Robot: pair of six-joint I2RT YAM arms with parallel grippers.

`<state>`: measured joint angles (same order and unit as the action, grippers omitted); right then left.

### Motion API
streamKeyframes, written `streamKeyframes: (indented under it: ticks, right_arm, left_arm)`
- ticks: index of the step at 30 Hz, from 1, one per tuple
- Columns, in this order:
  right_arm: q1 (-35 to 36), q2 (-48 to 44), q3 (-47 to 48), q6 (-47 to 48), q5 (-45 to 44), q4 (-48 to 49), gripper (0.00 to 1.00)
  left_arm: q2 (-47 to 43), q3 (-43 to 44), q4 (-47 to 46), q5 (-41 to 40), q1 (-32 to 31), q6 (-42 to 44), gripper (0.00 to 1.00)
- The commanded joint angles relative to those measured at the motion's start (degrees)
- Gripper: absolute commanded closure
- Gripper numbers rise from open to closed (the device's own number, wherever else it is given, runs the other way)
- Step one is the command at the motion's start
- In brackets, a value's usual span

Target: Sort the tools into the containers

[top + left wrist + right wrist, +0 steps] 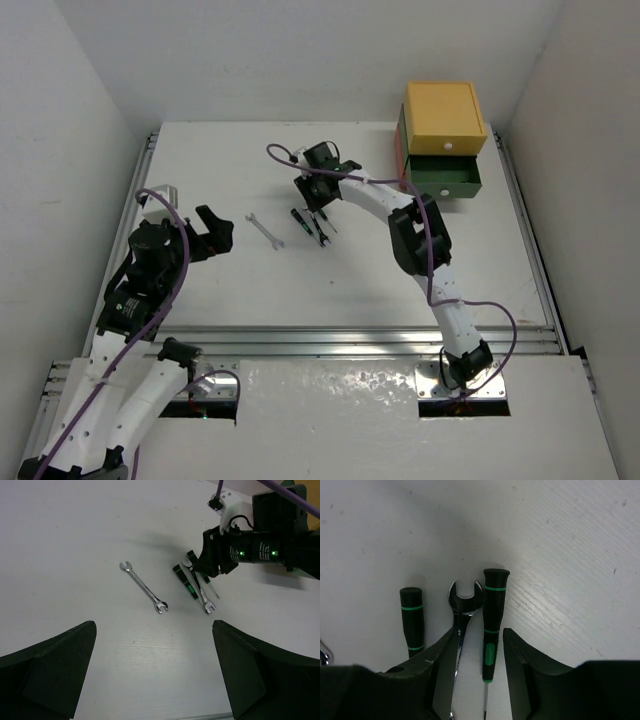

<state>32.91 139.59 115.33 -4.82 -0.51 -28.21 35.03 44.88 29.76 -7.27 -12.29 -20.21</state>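
Four tools (pixel 300 222) lie unsorted on the desk (pixel 200 150): lone wrench (pixel 144 587), second wrench (pixel 464 605), two screwdrivers (pixel 493 610). The right fingers (pixel 520 665), spread, straddle that second wrench and one screwdriver, gripping nothing; the left fingers (pixel 55 670) gape empty. Far right, green drawer (pixel 440 182) stands open, contents unseen.

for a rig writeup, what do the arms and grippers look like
Left arm and right arm: white links, black joints, a purple cable along each. Left gripper and right gripper: black, two wedge-shaped fingers; small green lights dot the right one's body.
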Motion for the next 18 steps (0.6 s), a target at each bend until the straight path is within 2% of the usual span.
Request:
streamKeyframes:
  ticks: [1,4,9,10,11,12,14,17,18]
  right_arm:
    - [-0.3,-1.4,0.5,1.5,-1.7,1.5,0.59]
    - [-0.3,-1.6,-3.1,1.7,-1.9,2.7,0.62]
    - [-0.3,-0.1,-3.7,2.0,-3.0,1.8,0.69]
    - [-0.3,-0.4,-4.1,2.0,-3.1,1.8,0.78]
    - [-0.3,-0.7,-4.3,1.8,-3.0,1.8,0.83]
    - [-0.2,-2.5,-5.5,1.4,-3.9,1.9,0.91]
    - [-0.4,-6.1,-7.8,-1.1,-4.9,3.8,0.93]
    - [-1.4,-17.2,-14.5,-8.2,-7.7,7.0,0.99]
    - [-2.1,-24.4,-16.5,-11.2,-10.0,8.0,0.99]
  left_arm:
    - [-0.5,0.2,-2.2,0.6,0.7,-0.1,0.00]
    - [-0.7,0.0,-2.3,0.7,0.7,-0.1,0.00]
    - [-0.8,-0.1,-2.4,1.0,0.7,0.0,0.00]
    - [-0.9,-0.1,-2.4,1.1,0.7,0.0,0.00]
    - [-0.9,-0.1,-2.4,1.1,0.6,0.0,0.00]
    - [-1.1,-0.1,-2.5,1.2,0.7,0.0,0.00]
    - [-1.0,-0.1,-2.6,1.3,0.6,0.0,0.00]
    - [-0.9,-0.1,-2.5,1.5,0.7,0.1,0.00]
    - [-0.9,-0.1,-2.5,1.6,0.6,0.1,0.00]
